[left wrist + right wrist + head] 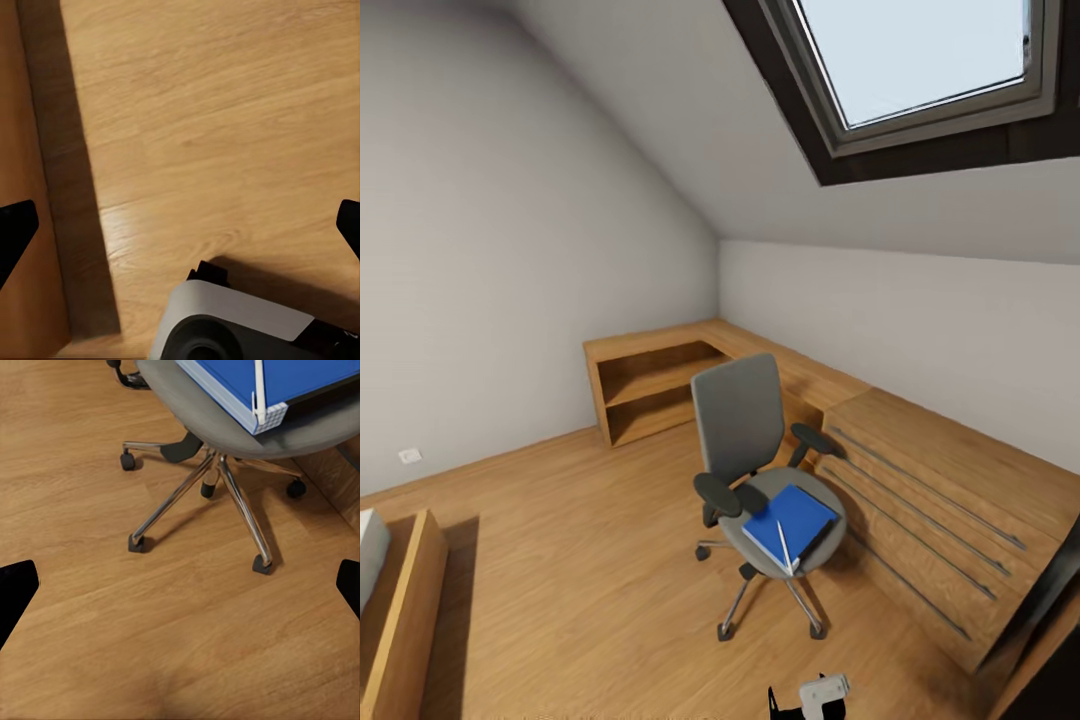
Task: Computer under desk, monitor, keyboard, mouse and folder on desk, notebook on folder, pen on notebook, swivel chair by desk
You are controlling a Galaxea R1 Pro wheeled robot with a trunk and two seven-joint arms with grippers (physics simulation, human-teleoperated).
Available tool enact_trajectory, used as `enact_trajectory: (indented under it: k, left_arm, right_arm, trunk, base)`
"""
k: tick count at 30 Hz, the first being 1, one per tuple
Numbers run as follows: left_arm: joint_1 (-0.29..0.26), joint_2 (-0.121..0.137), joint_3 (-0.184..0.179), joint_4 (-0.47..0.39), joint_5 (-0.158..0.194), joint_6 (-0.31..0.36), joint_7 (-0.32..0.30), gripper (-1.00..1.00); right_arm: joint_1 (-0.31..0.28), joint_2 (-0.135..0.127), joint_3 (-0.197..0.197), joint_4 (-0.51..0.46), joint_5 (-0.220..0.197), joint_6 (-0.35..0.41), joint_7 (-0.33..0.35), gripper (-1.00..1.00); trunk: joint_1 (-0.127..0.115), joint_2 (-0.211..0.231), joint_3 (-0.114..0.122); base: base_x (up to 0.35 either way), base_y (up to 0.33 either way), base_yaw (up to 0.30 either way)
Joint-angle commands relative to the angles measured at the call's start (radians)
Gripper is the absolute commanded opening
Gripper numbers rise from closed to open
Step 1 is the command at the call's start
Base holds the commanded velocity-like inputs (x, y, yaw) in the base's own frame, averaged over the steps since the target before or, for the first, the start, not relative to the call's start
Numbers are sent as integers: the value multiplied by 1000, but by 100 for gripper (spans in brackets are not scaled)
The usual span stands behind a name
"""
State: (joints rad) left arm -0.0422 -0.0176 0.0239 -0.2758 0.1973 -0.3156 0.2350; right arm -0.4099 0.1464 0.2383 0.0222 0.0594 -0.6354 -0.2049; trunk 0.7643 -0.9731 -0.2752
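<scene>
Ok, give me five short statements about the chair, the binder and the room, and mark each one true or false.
1. The folder lies on the seat of the swivel chair. True.
2. The chair's back is folded flat onto its seat. False: the back stands upright behind the seat.
3. The chair stands beside a light wooden dresser with long bar handles. True.
4. The open wooden shelves in the corner are packed with books. False: no books show on them.
5. The right gripper has its jaws shut on the folder. False: in the right wrist view the jaws are spread wide above the floor, short of the chair's base.
</scene>
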Motion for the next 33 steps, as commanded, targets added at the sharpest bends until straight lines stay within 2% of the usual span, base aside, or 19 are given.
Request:
enact_trajectory:
  k: [1, 17, 30, 33]
  left_arm:
    - [-1, -1, 1, 0, 5, -4, 0, 100]
    - [-1, 0, -3, 0, 1, -3, 0, 100]
    - [-1, 5, -3, 1, 1, -3, 0, 100]
    - [-1, 5, -3, 1, 1, -2, 0, 100]
  right_arm:
    - [-1, -2, 5, 2, 7, -2, -10, 100]
    - [5, -10, 3, 2, 7, -6, -10, 100]
    - [5, -5, 4, 1, 4, -14, -2, 100]
    - [5, -6, -6, -8, -4, -28, -9, 100]
  trunk:
    - [0, -1, -3]
    - [0, -1, -9]
    - [0, -1, -9]
    - [0, -1, -9]
  base:
    - [0, 0, 91]
    - [0, 0, 21]
    - [311, 0, 0]
    - [324, 0, 0]
